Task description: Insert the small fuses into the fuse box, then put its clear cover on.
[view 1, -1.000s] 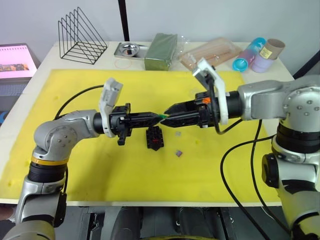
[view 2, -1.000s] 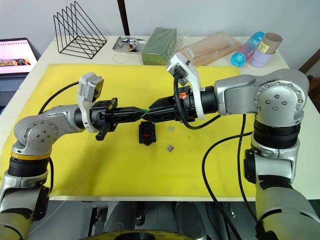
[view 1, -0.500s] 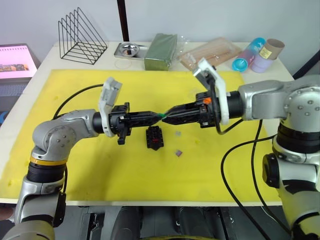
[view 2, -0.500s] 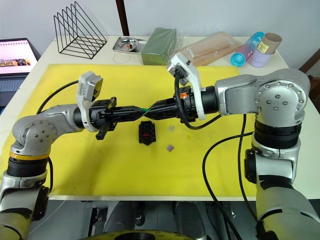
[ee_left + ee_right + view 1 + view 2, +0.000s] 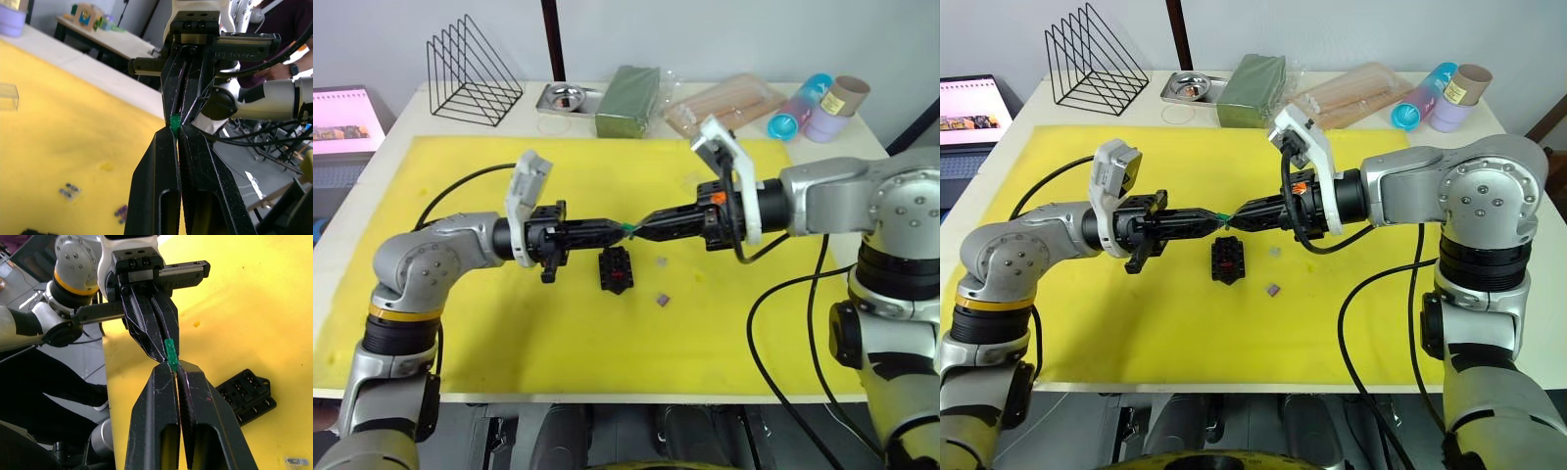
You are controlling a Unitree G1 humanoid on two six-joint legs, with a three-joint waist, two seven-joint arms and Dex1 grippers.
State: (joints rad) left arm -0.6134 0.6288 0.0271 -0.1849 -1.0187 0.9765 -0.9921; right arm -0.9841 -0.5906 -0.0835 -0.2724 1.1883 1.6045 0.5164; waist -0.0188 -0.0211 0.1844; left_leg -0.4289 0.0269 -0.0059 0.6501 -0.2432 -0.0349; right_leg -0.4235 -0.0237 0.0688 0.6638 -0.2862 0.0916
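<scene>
Both grippers meet tip to tip above the middle of the yellow mat (image 5: 509,323). The green fuse (image 5: 628,227) is pinched between them. My left gripper (image 5: 176,129) is shut on its one end and my right gripper (image 5: 174,366) is shut on the other. Just below them lies the black fuse box (image 5: 617,269), with something red in one slot. Two greyish-purple fuses (image 5: 662,299) (image 5: 661,261) lie loose on the mat to the right of the box. The clear cover (image 5: 8,96) rests on the mat, away from the grippers.
Along the table's far edge stand a black wire rack (image 5: 470,69), a metal tray (image 5: 566,96), a green block (image 5: 628,93), a clear bag of wooden sticks (image 5: 729,103) and coloured cups (image 5: 803,108). A lit screen (image 5: 342,117) sits at the far left.
My right gripper's fingers have closed from wide to narrow onto the green fuse held by my left gripper. Both arms stay almost in place.
</scene>
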